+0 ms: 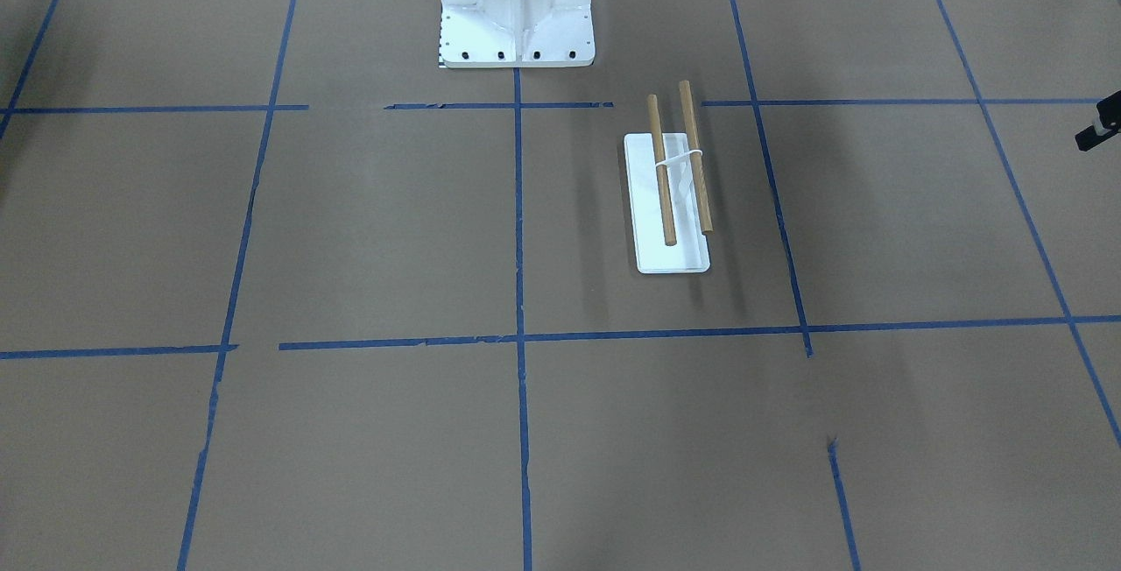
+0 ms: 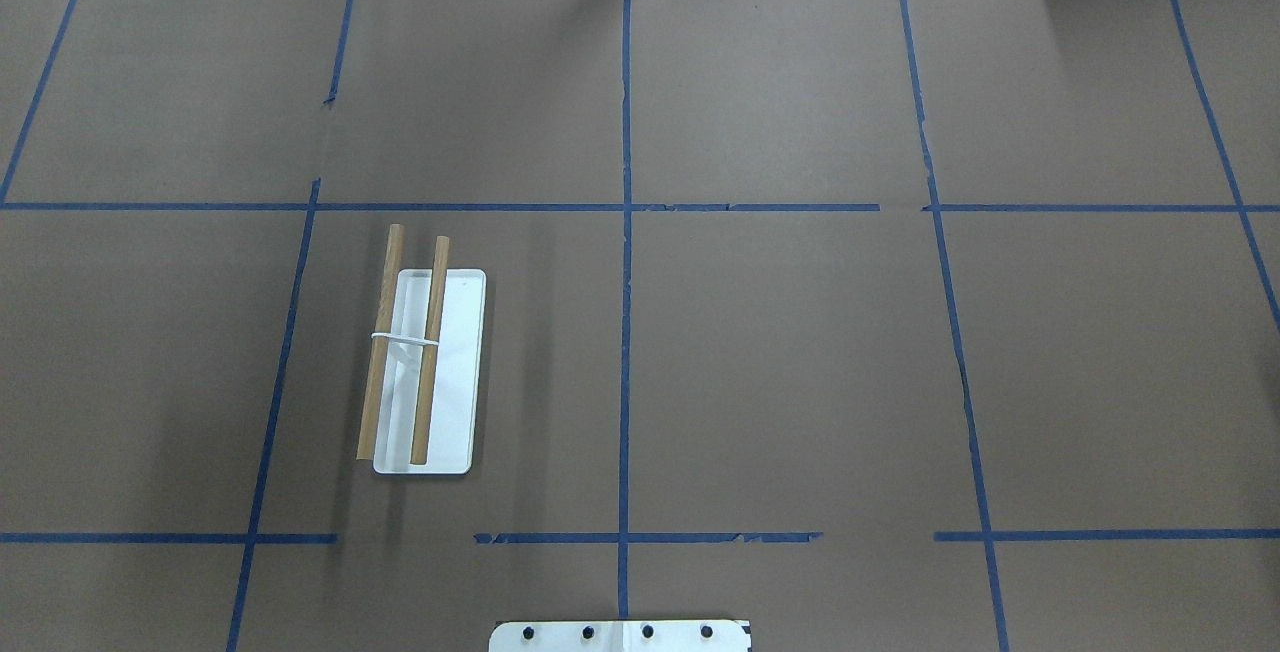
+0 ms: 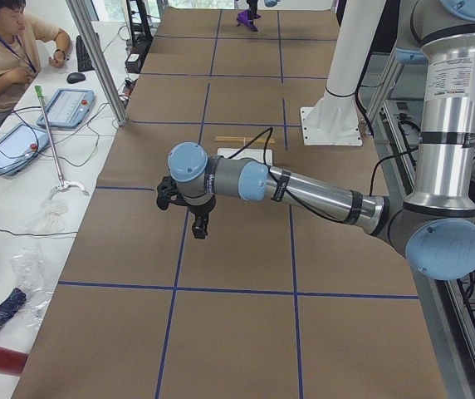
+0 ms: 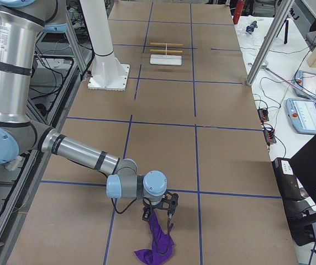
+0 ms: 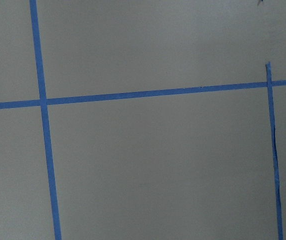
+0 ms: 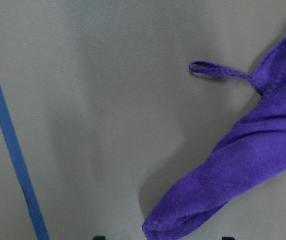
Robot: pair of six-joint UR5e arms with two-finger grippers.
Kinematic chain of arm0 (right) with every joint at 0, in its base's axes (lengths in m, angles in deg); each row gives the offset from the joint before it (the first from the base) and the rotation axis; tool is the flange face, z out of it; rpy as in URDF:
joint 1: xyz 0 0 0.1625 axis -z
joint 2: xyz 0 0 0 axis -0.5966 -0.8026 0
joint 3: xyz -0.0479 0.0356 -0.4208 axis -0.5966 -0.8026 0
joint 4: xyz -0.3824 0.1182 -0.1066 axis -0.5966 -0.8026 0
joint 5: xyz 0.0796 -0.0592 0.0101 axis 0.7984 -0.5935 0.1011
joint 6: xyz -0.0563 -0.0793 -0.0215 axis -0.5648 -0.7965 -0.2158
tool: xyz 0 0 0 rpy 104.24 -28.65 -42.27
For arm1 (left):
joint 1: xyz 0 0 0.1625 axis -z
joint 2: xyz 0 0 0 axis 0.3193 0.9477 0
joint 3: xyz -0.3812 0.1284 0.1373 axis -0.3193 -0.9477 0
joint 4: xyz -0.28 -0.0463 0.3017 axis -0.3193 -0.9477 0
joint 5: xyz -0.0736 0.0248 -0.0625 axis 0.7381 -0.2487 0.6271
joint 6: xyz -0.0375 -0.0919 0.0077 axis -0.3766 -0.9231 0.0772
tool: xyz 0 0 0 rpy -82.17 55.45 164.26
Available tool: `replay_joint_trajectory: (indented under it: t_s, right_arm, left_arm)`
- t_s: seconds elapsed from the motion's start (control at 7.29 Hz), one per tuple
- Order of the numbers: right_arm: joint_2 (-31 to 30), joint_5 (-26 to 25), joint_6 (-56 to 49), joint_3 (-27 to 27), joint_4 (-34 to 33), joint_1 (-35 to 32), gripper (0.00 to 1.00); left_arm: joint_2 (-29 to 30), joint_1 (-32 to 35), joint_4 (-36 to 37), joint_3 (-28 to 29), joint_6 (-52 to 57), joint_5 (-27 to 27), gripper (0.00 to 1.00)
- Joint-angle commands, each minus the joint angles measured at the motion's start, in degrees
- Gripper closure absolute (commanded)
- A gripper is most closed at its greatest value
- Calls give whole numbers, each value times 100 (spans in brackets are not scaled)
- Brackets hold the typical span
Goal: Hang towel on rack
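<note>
Over table (image 4: 230,165) | right arm (image 4: 80,152) stretched low | towel (image 4: 157,245) under right gripper (image 4: 158,214)

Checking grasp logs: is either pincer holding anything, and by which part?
The towel lies on the table beneath the open right pincer, not held; the left pincer holds nothing either.

Overhead, front cameras opposed, sharing rack (image 2: 429,357); wrist cameras close above table (image 5: 158,160).

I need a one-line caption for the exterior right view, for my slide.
The right end effector poised above the bunched purple towel; the rack stands far away in the background.
</note>
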Motion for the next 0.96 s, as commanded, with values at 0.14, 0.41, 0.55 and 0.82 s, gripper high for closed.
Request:
replay_joint_trajectory:
  t_s: [0.14, 0.41, 0.55, 0.82]
  right_arm:
    - [25, -9, 227, -469, 666, 184, 18]
    - [-1, -80, 218, -487, 702, 184, 42]
    - [-1, -97, 218, -531, 694, 184, 73]
    - [25, -97, 148, -540, 702, 184, 100]
  left_arm:
    - [53, 7, 0, -29, -10, 0, 0]
    - [62, 16, 0, -64, -18, 0, 0]
    - [70, 25, 0, -73, -18, 0, 0]
    - [70, 33, 0, -134, -62, 0, 0]
